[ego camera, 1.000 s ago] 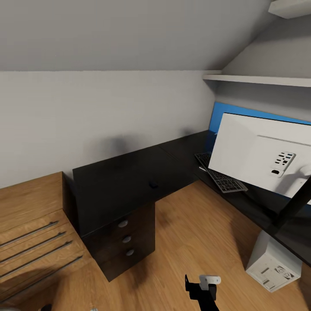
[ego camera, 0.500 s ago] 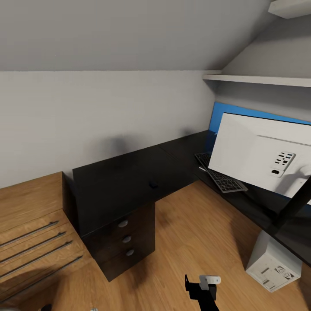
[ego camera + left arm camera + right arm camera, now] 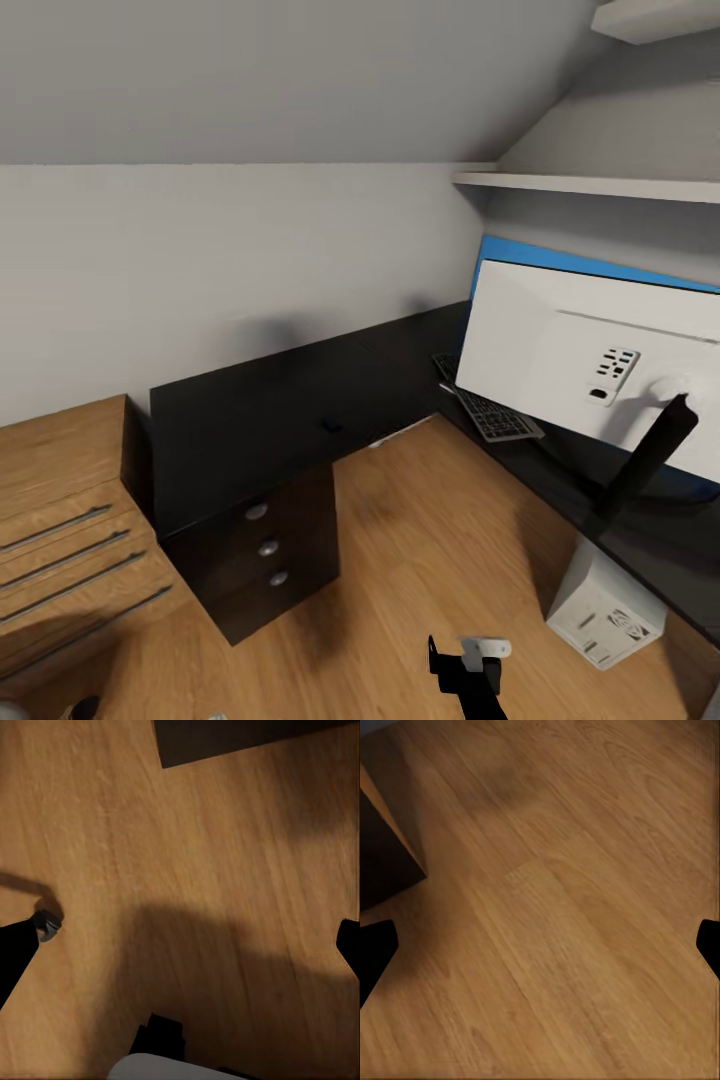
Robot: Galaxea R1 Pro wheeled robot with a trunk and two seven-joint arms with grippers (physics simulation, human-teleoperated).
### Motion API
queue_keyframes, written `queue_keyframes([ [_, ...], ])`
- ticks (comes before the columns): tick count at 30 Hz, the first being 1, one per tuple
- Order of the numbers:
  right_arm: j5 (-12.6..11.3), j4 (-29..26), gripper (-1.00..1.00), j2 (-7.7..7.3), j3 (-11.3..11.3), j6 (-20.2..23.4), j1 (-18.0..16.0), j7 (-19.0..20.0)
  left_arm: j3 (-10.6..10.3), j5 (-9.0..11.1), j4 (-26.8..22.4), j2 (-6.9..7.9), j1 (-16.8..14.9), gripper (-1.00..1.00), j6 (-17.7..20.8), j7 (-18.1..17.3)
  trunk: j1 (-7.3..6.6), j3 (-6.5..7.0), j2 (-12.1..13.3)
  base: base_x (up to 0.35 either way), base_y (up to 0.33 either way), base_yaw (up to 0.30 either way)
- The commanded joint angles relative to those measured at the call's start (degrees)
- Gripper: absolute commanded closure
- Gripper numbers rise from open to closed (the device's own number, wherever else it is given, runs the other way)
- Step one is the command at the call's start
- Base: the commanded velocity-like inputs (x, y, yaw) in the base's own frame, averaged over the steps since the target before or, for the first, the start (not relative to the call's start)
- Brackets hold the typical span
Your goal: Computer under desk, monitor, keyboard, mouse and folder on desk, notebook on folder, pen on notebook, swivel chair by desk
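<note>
You are between manipulation steps: the base stands in the inner corner of the desk [image 3: 280, 400], and neither arm carries anything. In each wrist view the two fingertips sit at opposite edges of the picture over bare wooden floor [image 3: 570, 945], so both the left gripper [image 3: 184, 945] and the right gripper [image 3: 544, 945] are spread wide and empty. The monitor [image 3: 570, 350] stands on the right-hand wing of the desk with its white back toward you, and the keyboard [image 3: 485, 405] lies on the same wing, just beside the monitor and partly hidden behind its near edge. The computer [image 3: 603, 610] sits on the floor under that wing. A small dark object [image 3: 328, 424] rests near the front edge of the left wing; it is too small to identify, though it may be the mouse. Judge the outstanding work as the mouse, folder, notebook, pen and chair placements. The next move calls for turning the base to locate the swivel chair and the folder. Open floor lies between the drawer unit [image 3: 262, 545] and the computer; keep clear of the desk's front edges, the monitor stand [image 3: 640, 465] and the wooden cabinet [image 3: 70, 540] on the left while turning
</note>
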Motion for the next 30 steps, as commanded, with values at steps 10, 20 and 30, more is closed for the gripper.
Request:
queue_keyframes([
  [10, 0.1, 0.1, -1.0, 0.03, 0.1, -0.3, -0.1, -0.2, -0.2, 0.3, 0.0, 0.01, 0.0, -1.0, -0.2, 0.2, -0.01, -0.05, 0.0, -0.024, -0.172, 0.0],
  [20, 0.1, 0.1, -1.0, -0.06, 0.1, -0.9, -0.1, -0.2, -0.2, 0.3, 0.0, 0.01, 0.0, -1.0, -0.2, 0.2, -0.01, -0.05, 0.0, -0.003, -0.021, 0.0],
  [30, 0.2, 0.1, -1.0, -0.18, 0.1, -1.5, -0.1, -0.1, -0.2, 0.3, 0.0, 0.01, 0.0, -1.0, -0.2, 0.2, -0.01, -0.05, 0.0, 0.0, -0.001, 0.0],
])
